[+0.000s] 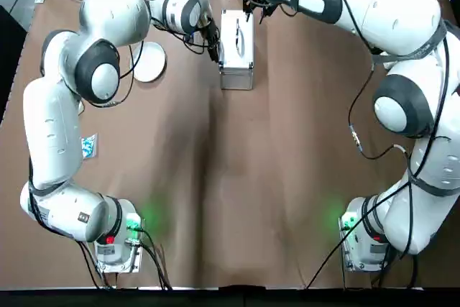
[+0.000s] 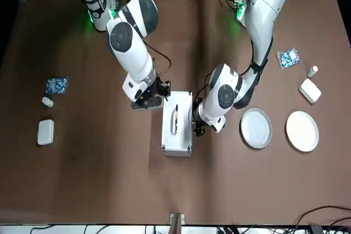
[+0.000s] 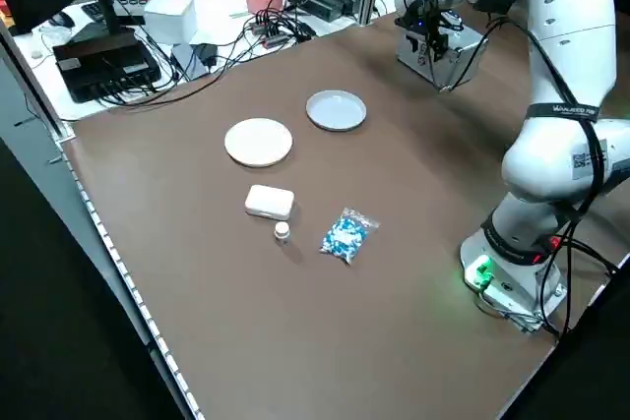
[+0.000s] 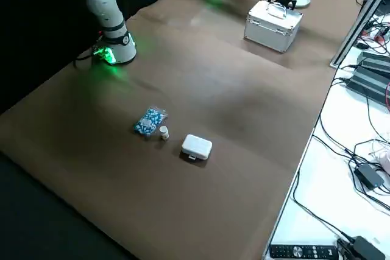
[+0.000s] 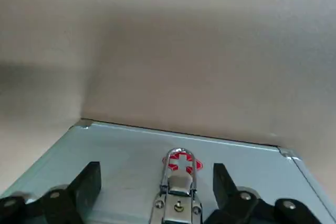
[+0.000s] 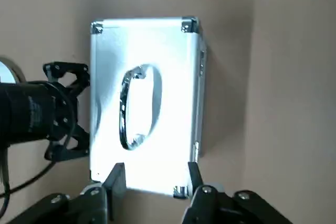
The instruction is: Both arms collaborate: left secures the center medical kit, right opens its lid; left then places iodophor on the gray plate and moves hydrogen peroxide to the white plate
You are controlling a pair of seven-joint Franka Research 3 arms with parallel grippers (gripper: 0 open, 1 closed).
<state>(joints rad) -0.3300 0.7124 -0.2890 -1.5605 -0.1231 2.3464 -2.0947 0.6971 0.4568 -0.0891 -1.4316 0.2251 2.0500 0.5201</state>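
Observation:
The silver-white medical kit (image 2: 176, 130) stands mid-table with its lid (image 6: 144, 103) down and the slim handle lying flat on top. My left gripper (image 2: 196, 123) is open against the kit's long left side. In the left wrist view its fingers (image 5: 86, 184) straddle the red-cross latch (image 5: 179, 169). My right gripper (image 6: 155, 176) hovers open above one short end of the lid, holding nothing. The gray plate (image 2: 255, 127) lies just to the kit's left, and the white plate (image 2: 301, 131) lies beyond it. The iodophor and hydrogen peroxide are out of view.
On my left lie a blue-white packet (image 2: 288, 57), a small white bottle (image 2: 312, 71) and a white box (image 2: 310, 90). A matching packet (image 2: 56, 85), bottle (image 2: 47, 101) and box (image 2: 45, 131) lie on my right. Cables and equipment sit beyond the far table edge (image 3: 246, 56).

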